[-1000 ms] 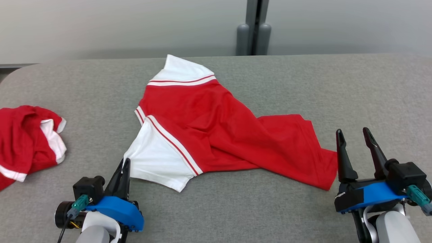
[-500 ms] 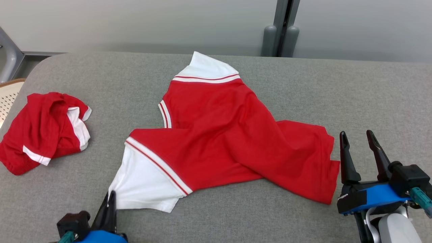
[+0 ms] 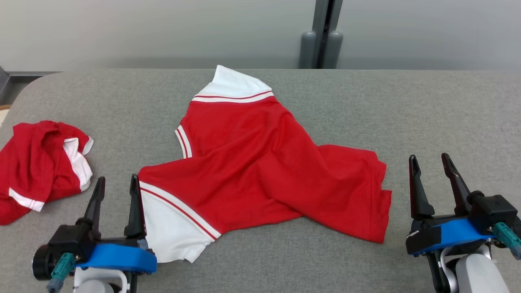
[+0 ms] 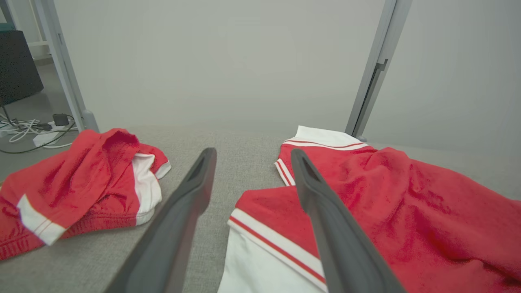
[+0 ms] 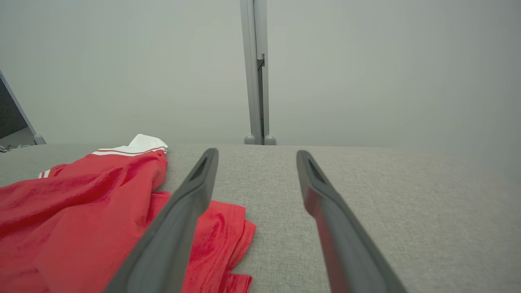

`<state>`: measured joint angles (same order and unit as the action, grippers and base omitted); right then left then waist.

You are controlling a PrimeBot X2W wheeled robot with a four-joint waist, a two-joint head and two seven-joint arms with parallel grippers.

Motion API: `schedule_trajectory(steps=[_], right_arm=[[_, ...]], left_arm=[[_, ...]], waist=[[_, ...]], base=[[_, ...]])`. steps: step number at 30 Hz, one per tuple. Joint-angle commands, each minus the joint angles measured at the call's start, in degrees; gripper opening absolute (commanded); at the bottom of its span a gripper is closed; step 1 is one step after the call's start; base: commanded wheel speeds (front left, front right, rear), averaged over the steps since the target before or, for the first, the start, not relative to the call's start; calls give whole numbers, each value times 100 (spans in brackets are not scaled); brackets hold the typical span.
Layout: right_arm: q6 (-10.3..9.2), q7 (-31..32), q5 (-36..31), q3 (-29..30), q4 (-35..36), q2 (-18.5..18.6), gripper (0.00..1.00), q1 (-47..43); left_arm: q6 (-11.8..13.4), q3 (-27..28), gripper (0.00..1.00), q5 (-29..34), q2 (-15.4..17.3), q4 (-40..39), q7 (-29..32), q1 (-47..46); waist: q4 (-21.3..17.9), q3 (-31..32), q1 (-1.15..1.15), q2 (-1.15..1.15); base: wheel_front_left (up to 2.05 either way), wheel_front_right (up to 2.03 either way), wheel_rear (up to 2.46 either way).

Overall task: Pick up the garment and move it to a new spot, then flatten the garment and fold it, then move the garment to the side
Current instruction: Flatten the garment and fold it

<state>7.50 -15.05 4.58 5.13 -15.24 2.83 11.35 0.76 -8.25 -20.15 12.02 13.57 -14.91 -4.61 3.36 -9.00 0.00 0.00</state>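
At seven o'clock on the table (image 3: 447, 114), the left gripper (image 3: 117, 179) has just parted its jaws, releasing the garment (image 3: 260, 171) mid-table, so flattening likely comes next; the right gripper (image 3: 429, 156), at four o'clock, stands jaws apart and empty.

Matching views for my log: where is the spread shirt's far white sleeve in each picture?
Head view: white sleeve, top centre.
Left wrist view: white sleeve, right of centre.
Right wrist view: white sleeve, left of centre.
Shared landmark: grey post behind the table.

Matt red-and-white cloth garment (image 3: 260, 162) on coarse grey woven tabletop (image 3: 366, 106)
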Motion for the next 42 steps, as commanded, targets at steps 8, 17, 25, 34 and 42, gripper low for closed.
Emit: schedule_trajectory(steps=[8,17,25,34,42], right_arm=[[-1,-23,-29,-2,-22,10,100,-57],[-1,-23,-81,27,-123,10,100,-88],[0,-23,-136,4,-354,11,100,28],[0,271,-231,-519,-833,191,100,917],[-1,447,-217,-795,-2031,371,100,1785]], left_arm=[[-184,296,100,479,-110,-287,-36,-466],[-454,529,100,800,-124,65,-37,-692],[-586,692,100,957,-261,186,-38,-612],[-689,728,100,1085,-427,129,-38,-734],[-760,713,100,1126,-573,124,-38,-897]], waist=[[-368,89,0,0],[-577,83,0,0],[-520,116,0,0],[-306,-62,0,0],[-10,-305,0,0]], base=[[0,0,0],[0,0,0],[0,0,0],[0,0,0],[0,0,0]])
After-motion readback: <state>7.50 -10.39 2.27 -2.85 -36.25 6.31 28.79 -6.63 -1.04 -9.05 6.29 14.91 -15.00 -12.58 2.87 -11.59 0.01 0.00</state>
